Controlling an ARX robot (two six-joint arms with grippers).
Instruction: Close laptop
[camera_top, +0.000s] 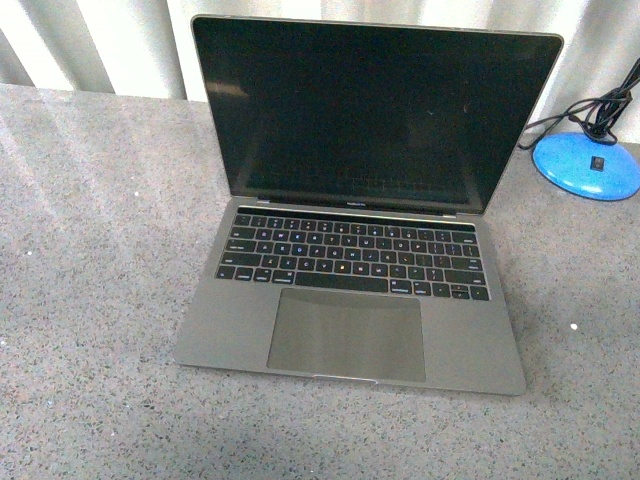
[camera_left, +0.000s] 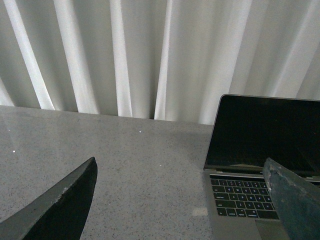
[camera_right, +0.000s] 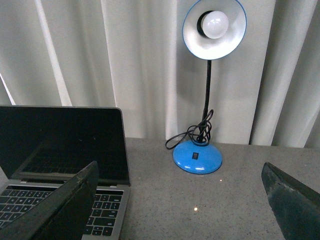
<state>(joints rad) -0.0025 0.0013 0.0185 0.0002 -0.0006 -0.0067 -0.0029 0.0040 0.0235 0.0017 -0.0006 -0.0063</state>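
The laptop (camera_top: 350, 300) is a slim grey metal one with black keys, a large trackpad and a dark black-bordered screen. It stands open in the middle of the grey speckled table, screen upright. It also shows in the left wrist view (camera_left: 260, 165) and in the right wrist view (camera_right: 60, 150). My left gripper (camera_left: 185, 200) is open and empty, above the table to the laptop's left. My right gripper (camera_right: 182, 200) is open and empty, above the table between the laptop and the lamp. Neither arm shows in the front view.
A blue desk lamp (camera_right: 197, 155) with a white shade and bulb stands at the back right, its black cord coiled at the base; its base shows in the front view (camera_top: 588, 165). White curtains (camera_left: 150, 55) hang behind the table (camera_top: 90, 300).
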